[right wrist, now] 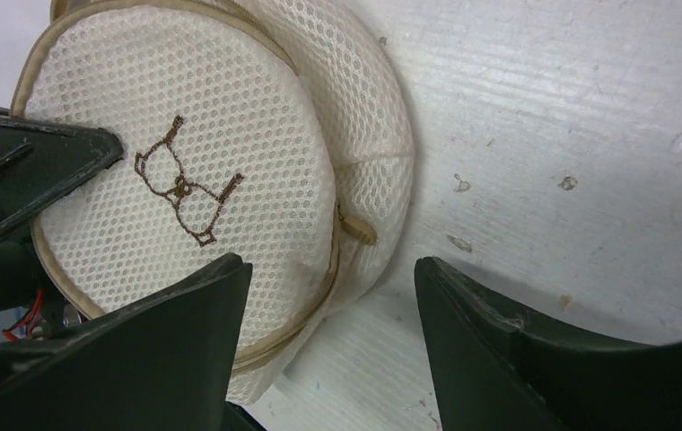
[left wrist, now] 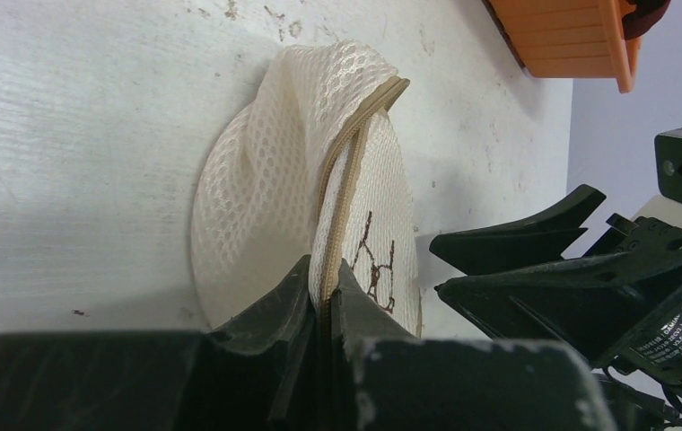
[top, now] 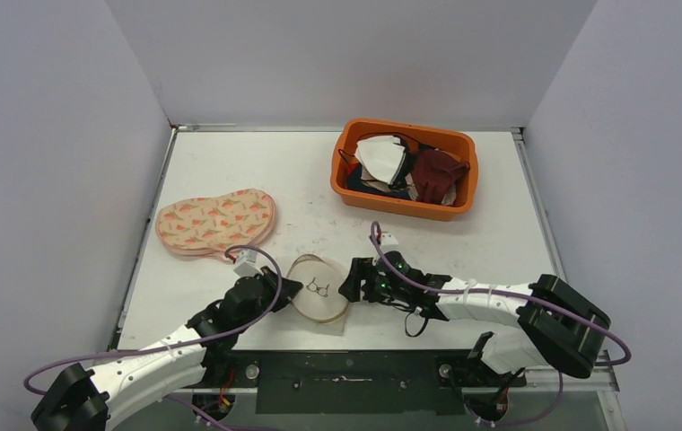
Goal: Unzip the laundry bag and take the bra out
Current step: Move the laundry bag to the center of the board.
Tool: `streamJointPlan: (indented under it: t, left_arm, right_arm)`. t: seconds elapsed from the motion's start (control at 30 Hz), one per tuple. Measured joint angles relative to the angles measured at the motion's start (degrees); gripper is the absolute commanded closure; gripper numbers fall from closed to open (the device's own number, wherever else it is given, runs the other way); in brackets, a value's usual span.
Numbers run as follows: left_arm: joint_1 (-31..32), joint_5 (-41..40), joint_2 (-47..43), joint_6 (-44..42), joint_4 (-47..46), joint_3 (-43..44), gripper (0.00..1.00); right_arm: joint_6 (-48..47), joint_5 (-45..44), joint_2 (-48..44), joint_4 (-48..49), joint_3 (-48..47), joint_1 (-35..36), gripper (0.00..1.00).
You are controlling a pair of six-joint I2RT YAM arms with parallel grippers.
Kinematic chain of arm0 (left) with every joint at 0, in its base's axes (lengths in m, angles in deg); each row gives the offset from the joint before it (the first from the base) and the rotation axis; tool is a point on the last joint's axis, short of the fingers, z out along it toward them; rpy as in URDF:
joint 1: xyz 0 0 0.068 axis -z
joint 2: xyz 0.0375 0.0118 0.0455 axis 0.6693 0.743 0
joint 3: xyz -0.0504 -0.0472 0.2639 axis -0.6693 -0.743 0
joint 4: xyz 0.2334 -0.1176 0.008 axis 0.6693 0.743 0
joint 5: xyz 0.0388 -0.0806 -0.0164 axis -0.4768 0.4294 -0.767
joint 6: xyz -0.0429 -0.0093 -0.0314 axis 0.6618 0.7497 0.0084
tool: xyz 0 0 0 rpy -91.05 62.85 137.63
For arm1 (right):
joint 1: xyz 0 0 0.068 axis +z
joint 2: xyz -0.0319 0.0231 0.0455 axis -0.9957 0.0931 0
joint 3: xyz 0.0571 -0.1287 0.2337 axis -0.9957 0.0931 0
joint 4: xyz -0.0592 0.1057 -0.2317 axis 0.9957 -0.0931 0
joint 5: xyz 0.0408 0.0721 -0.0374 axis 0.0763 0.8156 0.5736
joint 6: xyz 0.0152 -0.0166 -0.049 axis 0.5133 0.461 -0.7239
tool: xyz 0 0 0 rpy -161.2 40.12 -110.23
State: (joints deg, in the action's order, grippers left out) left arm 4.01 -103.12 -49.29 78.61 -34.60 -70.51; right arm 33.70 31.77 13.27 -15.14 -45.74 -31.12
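The round cream mesh laundry bag with a brown embroidered mark lies near the table's front edge between both arms. My left gripper is shut on the bag's beige zipper edge, lifting that rim. My right gripper is open just right of the bag, one finger over its edge; the small beige zipper pull lies just ahead of the fingers. A peach patterned cloth item lies on the table at the left, outside the bag. What is inside the bag does not show.
An orange basket holding several garments stands at the back right of the table. Grey walls close in left, right and behind. The right arm's black fingers show close beside the bag in the left wrist view.
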Motion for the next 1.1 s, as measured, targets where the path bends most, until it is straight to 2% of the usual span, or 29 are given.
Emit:
streamJointPlan:
  t: [0.4, 0.6, 0.67, 0.7, 0.8, 0.87, 0.97, 1.1]
  left_arm:
    - [-0.02, -0.79, -2.62, 0.63, 0.35, -2.08, 1.0]
    - [-0.02, -0.72, -3.02, 1.01, -0.2, -2.64, 1.0]
    - [-0.07, -0.72, -3.02, 1.03, -0.28, -2.8, 1.0]
    - [-0.07, -0.7, -3.02, 1.03, -0.33, -2.82, 1.0]
    - [-0.07, -0.68, -3.1, 1.03, -0.5, -2.82, 1.0]
    - [-0.07, -0.68, -3.48, 1.03, -0.48, -2.82, 1.0]
    - [-0.07, -0.22, -4.79, 1.11, -0.46, -2.82, 1.0]
    - [-0.07, 0.63, -6.91, 1.6, -0.57, -2.82, 1.0]
  right_arm:
    - [1.29, 3.72, 7.28, 6.51, -0.07, 0.0, 0.41]
    - [1.73, 4.87, 9.79, 8.85, -0.74, 0.02, 0.6]
    - [1.86, 5.22, 10.84, 9.18, -1.14, 0.02, 0.63]
    - [1.92, 5.29, 11.28, 9.38, -1.33, 0.02, 0.6]
    - [2.12, 5.33, 11.43, 9.29, -1.64, 0.15, 0.36]
    - [1.97, 4.72, 10.58, 8.7, -2.32, 0.68, 0.28]
    - [1.2, 2.19, 7.13, 5.11, -2.45, 1.79, 0.26]
    - [0.2, 0.02, 0.09, 1.4, -2.45, 2.43, 0.33]
